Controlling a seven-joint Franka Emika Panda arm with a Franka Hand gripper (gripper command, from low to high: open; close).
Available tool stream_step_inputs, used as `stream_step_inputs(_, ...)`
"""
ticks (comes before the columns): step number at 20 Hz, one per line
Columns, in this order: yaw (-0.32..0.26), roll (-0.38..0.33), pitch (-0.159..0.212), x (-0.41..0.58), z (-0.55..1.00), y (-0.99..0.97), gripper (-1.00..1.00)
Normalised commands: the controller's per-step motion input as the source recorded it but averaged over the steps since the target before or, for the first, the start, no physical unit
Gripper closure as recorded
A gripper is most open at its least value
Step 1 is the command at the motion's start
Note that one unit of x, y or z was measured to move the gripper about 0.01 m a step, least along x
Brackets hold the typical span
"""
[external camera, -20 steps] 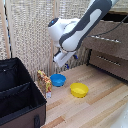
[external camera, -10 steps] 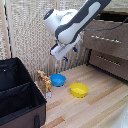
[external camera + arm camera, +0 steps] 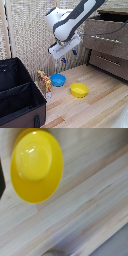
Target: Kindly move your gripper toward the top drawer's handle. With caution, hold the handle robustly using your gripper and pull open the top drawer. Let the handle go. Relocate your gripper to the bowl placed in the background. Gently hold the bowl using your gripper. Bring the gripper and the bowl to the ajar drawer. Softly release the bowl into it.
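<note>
The gripper (image 3: 68,56) had risen higher above the blue bowl (image 3: 58,80); it hung empty, jaws open.

Floor (image 3: 95,107): pale wood planks, evenly lit, no hard shadows. Wall (image 3: 30,35) behind the end effector (image 3: 69,56): beige, woven/reed-look panel. Brown wooden dresser (image 3: 107,47) on the exterior view's right of the end effector, at about its height and lower. Black fabric bin (image 3: 17,92) with dividers sits below it, toward the exterior view's left. Wrist view: same plank floor (image 3: 85,203).
</note>
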Motion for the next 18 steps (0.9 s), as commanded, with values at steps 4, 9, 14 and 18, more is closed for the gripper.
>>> stream_step_inputs(4, -0.183, 0.080, 0.005, 0.539, 0.20, 0.06, -1.00)
stream_step_inputs(9, -0.166, 0.030, 0.000, 0.582, 0.16, 0.03, -1.00)
stream_step_inputs(14, -0.173, 0.147, 0.000, 0.604, 0.01, 0.00, -1.00)
stream_step_inputs(18, -0.130, 0.298, 0.000, 0.416, 0.00, -0.19, -1.00)
